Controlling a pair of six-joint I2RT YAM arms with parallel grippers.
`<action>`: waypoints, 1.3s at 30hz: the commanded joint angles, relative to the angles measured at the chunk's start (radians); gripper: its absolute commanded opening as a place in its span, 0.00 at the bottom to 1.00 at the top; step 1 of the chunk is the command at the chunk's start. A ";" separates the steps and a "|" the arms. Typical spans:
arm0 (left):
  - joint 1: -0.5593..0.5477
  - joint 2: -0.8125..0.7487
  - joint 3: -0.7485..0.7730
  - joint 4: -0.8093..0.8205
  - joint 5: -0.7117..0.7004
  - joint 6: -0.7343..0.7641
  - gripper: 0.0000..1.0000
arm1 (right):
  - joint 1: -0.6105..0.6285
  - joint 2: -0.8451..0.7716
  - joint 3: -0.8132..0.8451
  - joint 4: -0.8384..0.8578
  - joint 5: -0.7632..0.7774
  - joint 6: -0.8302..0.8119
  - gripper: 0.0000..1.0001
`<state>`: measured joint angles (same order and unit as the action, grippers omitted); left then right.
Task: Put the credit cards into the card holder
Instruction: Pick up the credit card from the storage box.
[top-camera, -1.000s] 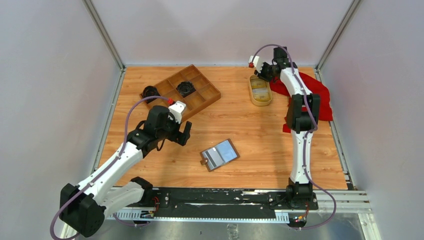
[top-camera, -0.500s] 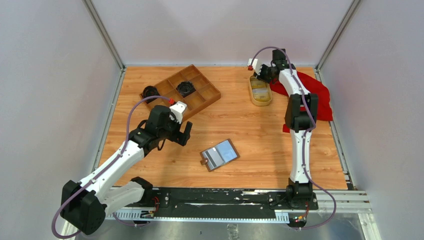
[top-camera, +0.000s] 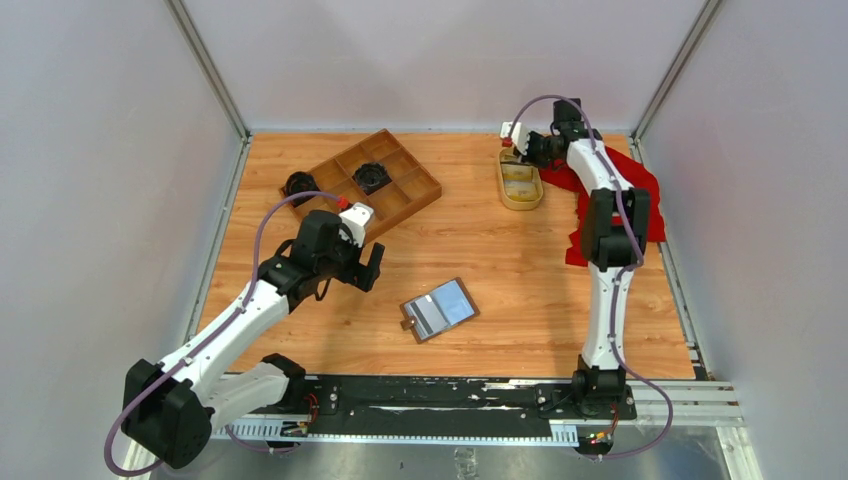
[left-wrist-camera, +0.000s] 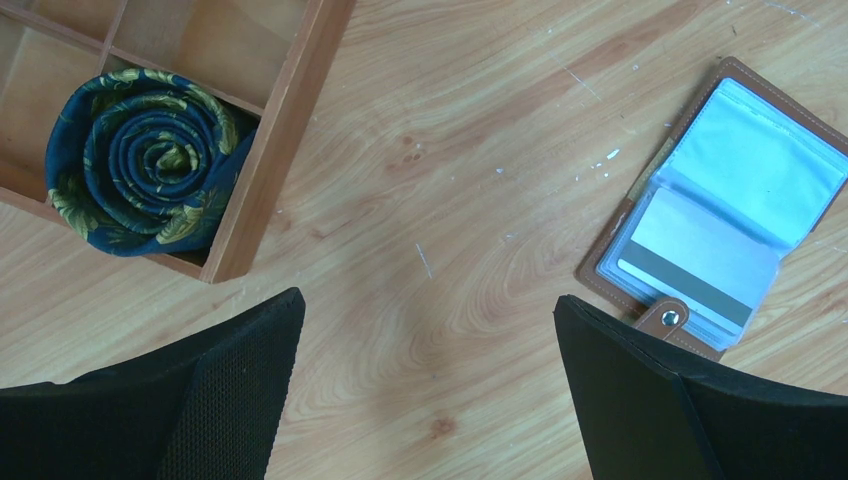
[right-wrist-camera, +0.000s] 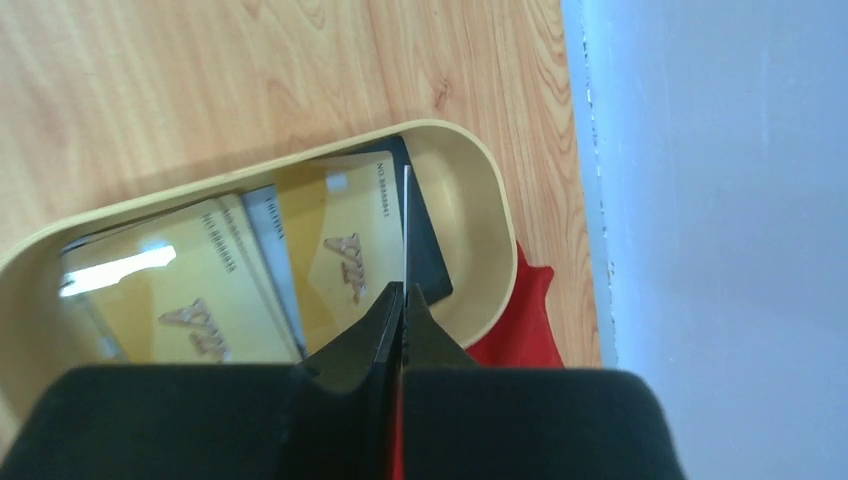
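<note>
Right gripper (right-wrist-camera: 402, 300) closed on one card (right-wrist-camera: 405, 230), held edge-on over dish (right-wrist-camera: 478, 215), far right. Other cards (right-wrist-camera: 330, 250) lying overlapped in dish. Holder (left-wrist-camera: 715, 215) lying open, pockets up, near centre, well apart from dish. Left gripper (left-wrist-camera: 428, 330) wide open, empty, between tray (left-wrist-camera: 285, 130) and holder.

Step judged: lift card, carry to holder. Card to be raised clear of rim before traverse; thin pinch, slip judged possible.

Counter (top-camera: 500, 260): scuffed wood grain. Red cloth (top-camera: 625, 185) beside dish. Pale walls on three sides.
</note>
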<state>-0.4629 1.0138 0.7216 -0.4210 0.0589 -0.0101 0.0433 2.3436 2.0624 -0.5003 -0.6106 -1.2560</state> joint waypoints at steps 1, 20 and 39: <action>0.010 -0.004 -0.002 -0.006 0.008 0.009 1.00 | -0.024 -0.170 -0.094 -0.016 -0.064 -0.043 0.00; -0.029 -0.410 -0.176 0.390 0.482 -0.006 0.99 | -0.008 -0.997 -0.799 -0.468 -0.518 -0.669 0.00; -0.684 -0.381 -0.242 0.577 0.037 0.245 0.97 | 0.062 -1.344 -0.981 -1.106 -0.845 -1.207 0.00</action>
<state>-1.0962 0.5659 0.4992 0.0288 0.2276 0.1753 0.0795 1.0069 1.1114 -1.5108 -1.3811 -2.0613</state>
